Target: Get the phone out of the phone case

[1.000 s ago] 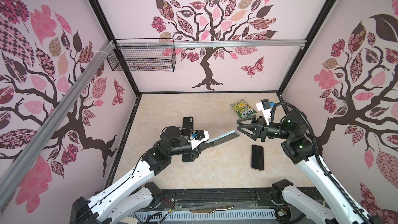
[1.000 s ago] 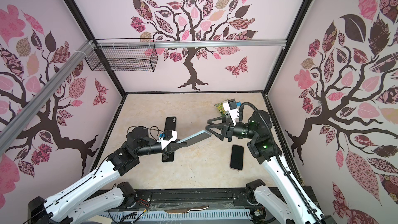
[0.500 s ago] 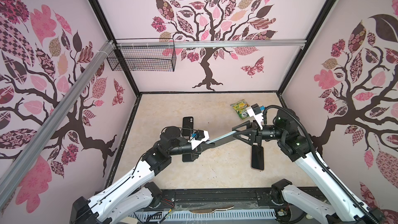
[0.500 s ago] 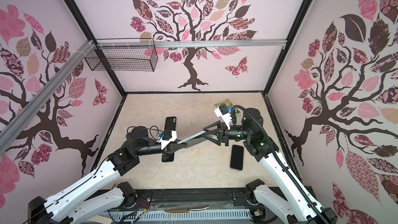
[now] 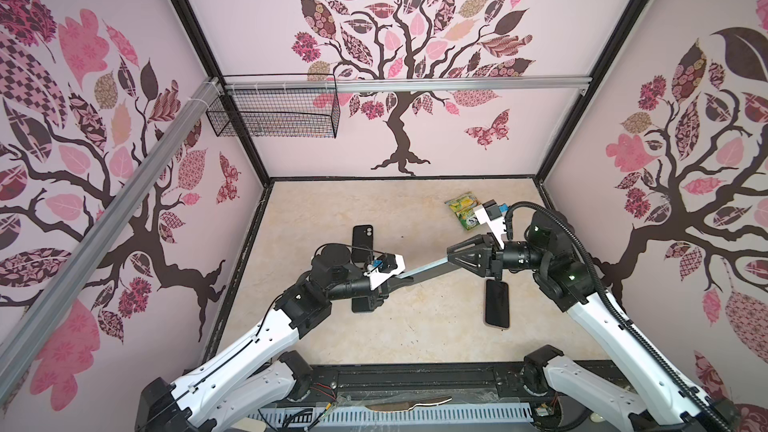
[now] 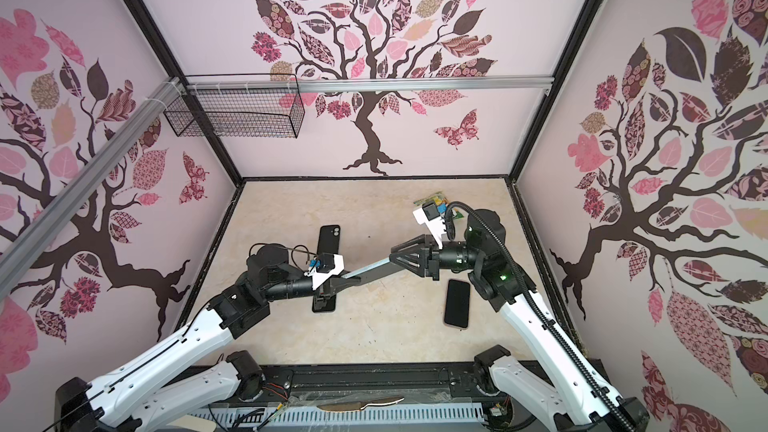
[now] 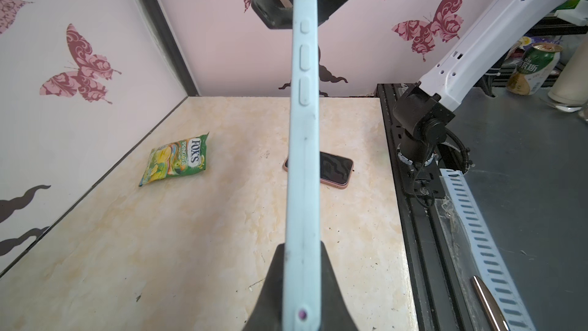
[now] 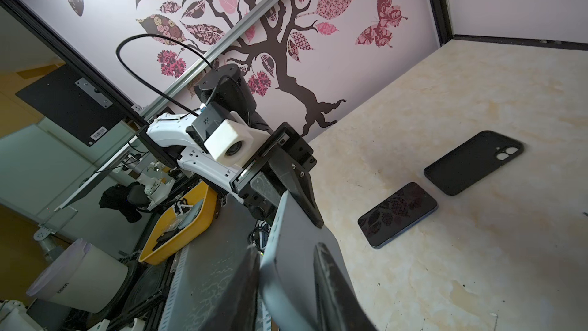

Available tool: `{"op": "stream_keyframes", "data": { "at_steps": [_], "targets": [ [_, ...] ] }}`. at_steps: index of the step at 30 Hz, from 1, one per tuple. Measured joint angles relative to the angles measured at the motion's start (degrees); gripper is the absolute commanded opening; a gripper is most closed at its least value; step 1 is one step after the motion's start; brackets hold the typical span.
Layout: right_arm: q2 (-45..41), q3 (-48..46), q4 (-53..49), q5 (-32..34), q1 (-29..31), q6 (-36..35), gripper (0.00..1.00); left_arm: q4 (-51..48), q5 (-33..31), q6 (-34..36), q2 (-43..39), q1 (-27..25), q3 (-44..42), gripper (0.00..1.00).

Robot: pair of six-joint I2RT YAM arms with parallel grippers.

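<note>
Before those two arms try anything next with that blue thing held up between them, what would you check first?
1. Is the left gripper clamped on the blue case: ok.
2. Has the right gripper, straddling its other end, a firm grip: cannot tell.
3. Is the case held off the table: ok.
4. Is the pink-edged phone lying on the table, apart from the case: ok.
5. Is the case full or empty: cannot tell.

Pale pink walls [image 5: 291, 160] carry tree-and-butterfly decals [image 5: 399, 139]; a black wire basket [image 5: 274, 118] hangs from an aluminium rail [image 5: 457, 84] above the evenly lit beige marbled surface [image 5: 374, 209]
</note>
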Motion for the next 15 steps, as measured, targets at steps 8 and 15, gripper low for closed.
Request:
{"op": "stream_keyframes", "data": {
  "at_steps": [8, 15],
  "targets": [
    [1.6, -2.9, 4.2, 1.6, 0.0, 4.2, 0.28, -3.2, -4.4, 2.8, -0.3, 0.0, 0.1, 0.00],
    [1.8, -2.9, 4.7, 2.0, 0.2, 6.1, 0.28, -3.5, -4.9, 3.8, -0.3, 0.0, 0.1, 0.00]
  ]
}}
